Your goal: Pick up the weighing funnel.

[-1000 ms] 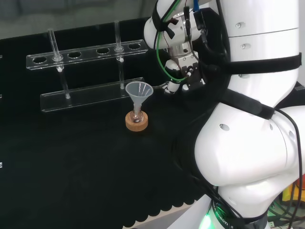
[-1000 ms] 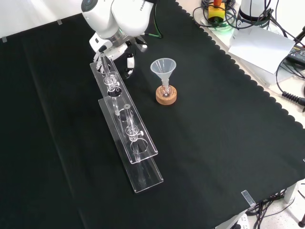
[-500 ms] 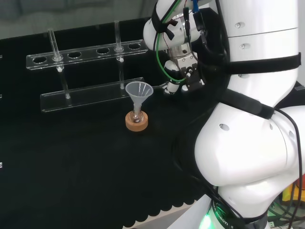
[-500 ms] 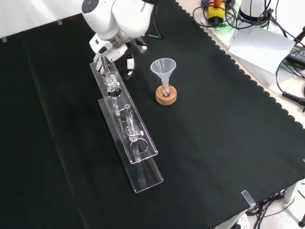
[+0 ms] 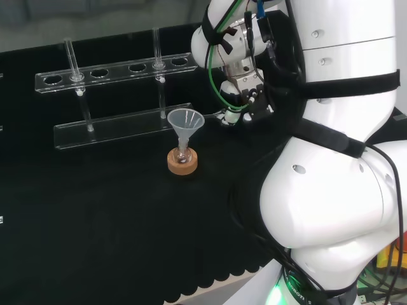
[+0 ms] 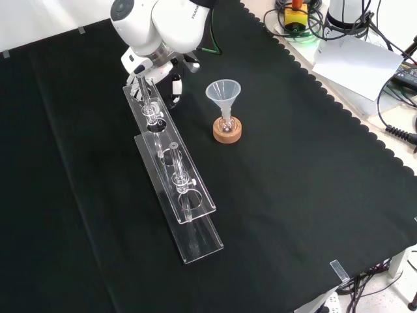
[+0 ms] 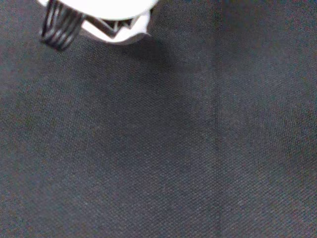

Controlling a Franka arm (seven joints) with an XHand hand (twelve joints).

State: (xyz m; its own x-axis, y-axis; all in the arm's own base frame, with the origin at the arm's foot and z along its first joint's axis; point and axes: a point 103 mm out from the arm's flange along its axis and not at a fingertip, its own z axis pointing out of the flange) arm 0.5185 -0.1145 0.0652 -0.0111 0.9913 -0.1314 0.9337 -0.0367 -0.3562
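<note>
Partly hidden under the arm's white link, the hand hangs low beside the clear rack. Whether it is spread or pinching anything cannot be told. Black bench cloth lies beneath.

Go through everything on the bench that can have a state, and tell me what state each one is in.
funnel: upright, mouth up, stem in the flask.
flask: upright on the cork ring; contents unclear.
rack: standing, holding two tubes.
tubes: upright in the rack.
hand: low over the cloth by the rack's far end in the front view; what it holds cannot be told.
</note>
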